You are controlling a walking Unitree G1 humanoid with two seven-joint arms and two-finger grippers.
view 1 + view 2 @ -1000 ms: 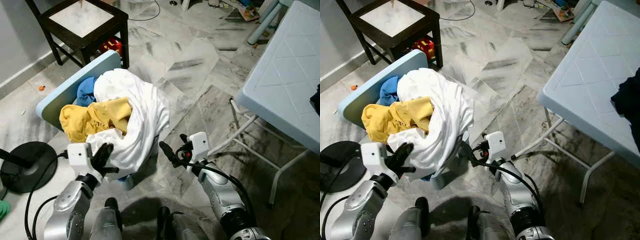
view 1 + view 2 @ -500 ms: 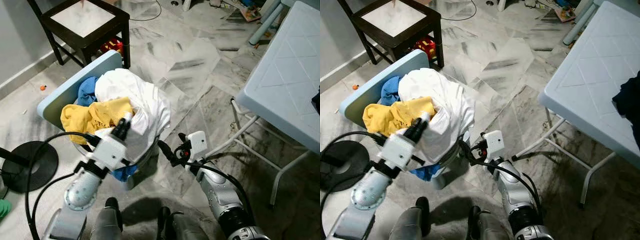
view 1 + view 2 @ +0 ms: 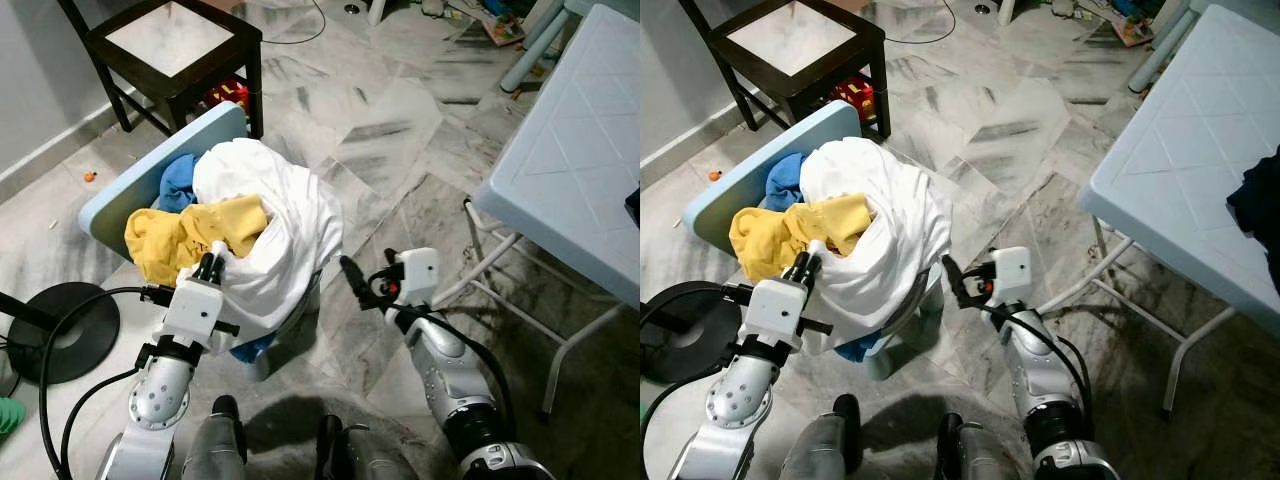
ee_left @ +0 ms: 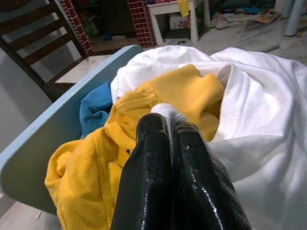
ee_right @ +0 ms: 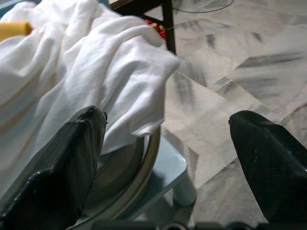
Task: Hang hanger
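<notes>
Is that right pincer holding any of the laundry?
No, the right pincer is wide open, its two fingers apart beside the white garment, with bare marble floor showing between them.

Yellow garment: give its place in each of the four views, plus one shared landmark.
Left eye: yellow garment, left-centre in the basket.
Right eye, further left.
Left wrist, centre, beyond the closed left gripper.
Right wrist, a sliver at the edge.
Landmark: white garment.
</notes>
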